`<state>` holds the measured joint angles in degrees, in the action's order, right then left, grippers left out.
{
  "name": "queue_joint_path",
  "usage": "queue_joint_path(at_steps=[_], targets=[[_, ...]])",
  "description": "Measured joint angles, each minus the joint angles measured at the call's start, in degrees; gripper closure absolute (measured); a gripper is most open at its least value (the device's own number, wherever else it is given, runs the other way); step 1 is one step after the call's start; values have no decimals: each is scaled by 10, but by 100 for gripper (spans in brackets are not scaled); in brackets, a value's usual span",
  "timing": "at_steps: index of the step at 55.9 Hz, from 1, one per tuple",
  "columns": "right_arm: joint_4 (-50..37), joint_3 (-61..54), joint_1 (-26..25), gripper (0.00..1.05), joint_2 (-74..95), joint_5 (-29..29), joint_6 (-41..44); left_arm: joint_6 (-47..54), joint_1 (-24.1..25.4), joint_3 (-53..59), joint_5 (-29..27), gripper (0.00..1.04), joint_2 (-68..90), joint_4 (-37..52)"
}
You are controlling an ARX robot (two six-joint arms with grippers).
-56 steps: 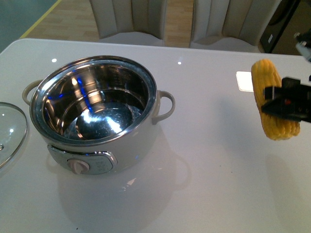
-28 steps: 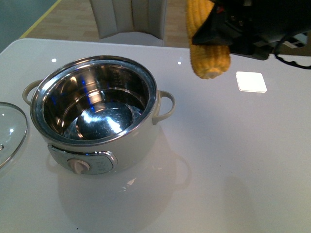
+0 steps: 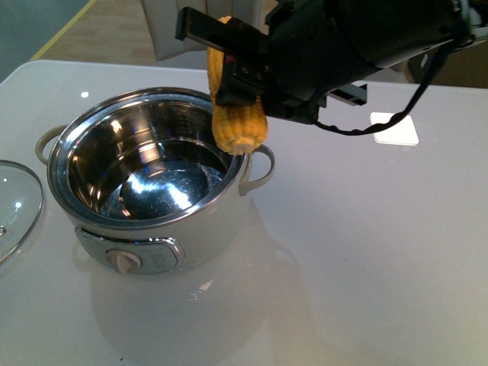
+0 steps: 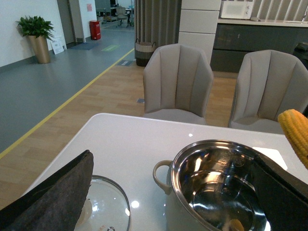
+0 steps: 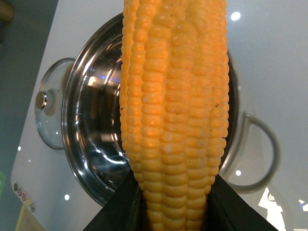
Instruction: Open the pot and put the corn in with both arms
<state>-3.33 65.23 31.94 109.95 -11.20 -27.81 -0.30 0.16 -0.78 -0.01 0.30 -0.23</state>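
The cream-white pot (image 3: 219,227) stands open at the table's left middle, and its steel bowl is empty. My right gripper (image 3: 238,75) is shut on the corn (image 3: 239,128) and holds it upright above the pot's right rim, near the right loop handle. In the right wrist view the corn (image 5: 175,110) fills the middle between my fingers (image 5: 126,208), with the pot (image 5: 77,144) beneath. My left gripper (image 4: 171,163) is open and empty, its jaws wide apart, held level short of the pot (image 4: 179,166) and the lid. The corn's tip (image 4: 296,134) shows at that view's edge.
The glass lid (image 3: 15,204) lies flat on the table left of the pot; it also shows in the left wrist view (image 4: 109,199) and the right wrist view (image 5: 48,113). A white square card (image 3: 394,128) lies at the right back. Two chairs (image 4: 178,82) stand behind the table.
My right arm has carried the corn from the table's right side, up and leftward, to above the pot's right rim. The pot and lid have not moved.
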Motion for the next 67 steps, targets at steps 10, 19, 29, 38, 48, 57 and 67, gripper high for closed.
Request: queue_joint_path(at_steps=[10, 19, 29, 38, 48, 57, 67], targets=[[10, 41, 23, 82, 39, 5, -10, 0, 0, 0, 0, 7, 0, 0], [22, 75, 38, 82, 72, 18, -11, 0, 0, 0, 0, 7, 0, 0], [31, 108, 56, 82, 112, 31, -8, 0, 0, 0, 0, 7, 0, 0], [43, 134, 62, 82, 137, 37, -2, 0, 0, 0, 0, 7, 0, 0], [57, 162, 63, 81, 164, 45, -1, 0, 0, 0, 0, 7, 0, 0], [66, 169, 66, 47, 170, 44, 2, 0, 0, 0, 0, 7, 0, 0], [62, 167, 63, 21, 170, 43, -1, 0, 0, 0, 0, 7, 0, 0]])
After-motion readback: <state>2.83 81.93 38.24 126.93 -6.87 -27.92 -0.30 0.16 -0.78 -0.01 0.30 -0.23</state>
